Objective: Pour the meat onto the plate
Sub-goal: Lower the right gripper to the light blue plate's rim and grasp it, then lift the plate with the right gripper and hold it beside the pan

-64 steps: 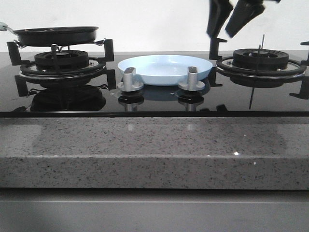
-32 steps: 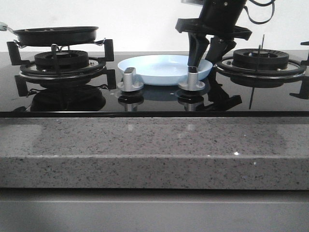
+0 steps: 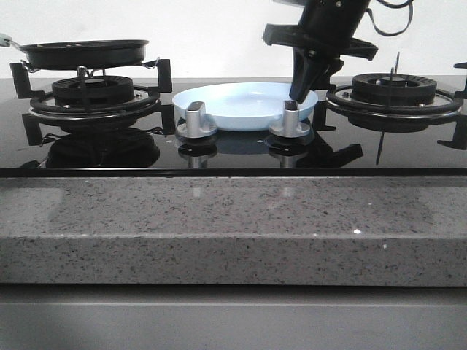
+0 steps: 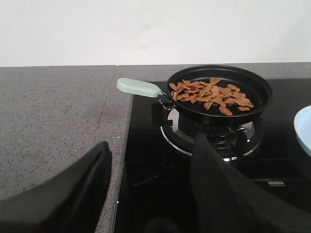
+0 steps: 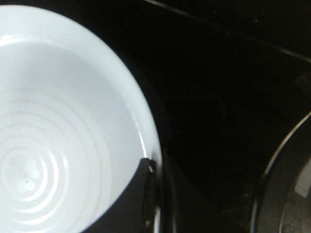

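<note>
The black glass hob (image 3: 233, 149) carries the pale-blue plate (image 3: 241, 106) in its middle. Left of the plate stands the burner (image 3: 93, 93), right of it another burner (image 3: 394, 91); two silver knobs (image 3: 195, 120) stand just before it.

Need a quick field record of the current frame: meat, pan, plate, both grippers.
meat: loose pile of light-brown pieces, all in the frying pan
frying pan: black, pale-green handle, sits on the left burner
plate: pale blue, nothing in it, on the hob between the two burners
right gripper: down at the plate's right rim, fingers close together on it; right wrist view shows a finger on the rim's inner side
left gripper: open, holds nothing, off the pan
pour: not yet begun
</note>
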Robot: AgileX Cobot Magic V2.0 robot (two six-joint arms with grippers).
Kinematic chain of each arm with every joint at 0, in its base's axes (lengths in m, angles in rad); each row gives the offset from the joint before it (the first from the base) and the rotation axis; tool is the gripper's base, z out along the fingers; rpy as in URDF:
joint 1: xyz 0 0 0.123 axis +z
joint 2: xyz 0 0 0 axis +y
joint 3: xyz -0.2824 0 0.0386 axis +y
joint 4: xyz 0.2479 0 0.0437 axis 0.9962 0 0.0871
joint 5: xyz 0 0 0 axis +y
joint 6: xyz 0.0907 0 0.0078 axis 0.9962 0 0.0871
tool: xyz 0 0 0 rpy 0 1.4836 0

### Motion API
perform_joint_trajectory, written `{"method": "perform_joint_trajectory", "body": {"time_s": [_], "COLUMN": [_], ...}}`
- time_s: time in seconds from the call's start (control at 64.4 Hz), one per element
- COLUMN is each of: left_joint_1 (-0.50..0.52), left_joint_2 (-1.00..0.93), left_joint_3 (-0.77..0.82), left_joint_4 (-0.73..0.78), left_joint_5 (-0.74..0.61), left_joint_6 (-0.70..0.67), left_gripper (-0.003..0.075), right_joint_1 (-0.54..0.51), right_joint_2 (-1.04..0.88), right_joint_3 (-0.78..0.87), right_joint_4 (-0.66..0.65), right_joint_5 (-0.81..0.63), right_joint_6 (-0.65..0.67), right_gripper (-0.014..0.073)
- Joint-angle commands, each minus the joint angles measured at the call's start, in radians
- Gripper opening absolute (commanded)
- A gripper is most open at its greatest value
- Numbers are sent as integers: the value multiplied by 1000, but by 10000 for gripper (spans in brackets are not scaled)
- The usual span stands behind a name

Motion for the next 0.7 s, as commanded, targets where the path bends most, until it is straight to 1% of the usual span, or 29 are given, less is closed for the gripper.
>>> {"method": "perform_joint_trajectory", "body": {"time_s": [0.0,0.155,0.326,0.435,0.575,0.621,0.683], "left_joint_1": [0,0,0,0,0,0,0], "left_joint_2": [0,0,0,0,0,0,0], "left_joint_3": [-39,-39,-39,-39,-39,-39,-39], "left_joint_4": [-8,-8,-8,-8,-8,-8,-8], "left_joint_5": [-85,-85,-85,-85,-85,-85,-85], "left_joint_6": [-10,-10,-10,-10,-10,-10,-10], "left_gripper": [365,365,365,365,365,365,365], "right_joint_1": [-13,-38,-44,-44,-42,-37,-29], "right_joint_2": [-62,-73,-131,-170,-235,-266,-314], "right_joint_3": [-76,-178,-180,-176,-103,-50,42], "right_joint_4": [-8,-6,-4,33,86,87,90], "right_joint_5": [41,134,144,146,145,144,131], "right_joint_6": [-1,39,52,52,52,46,8], "right_gripper": [-60,-60,-60,-60,-60,-60,-60]}}
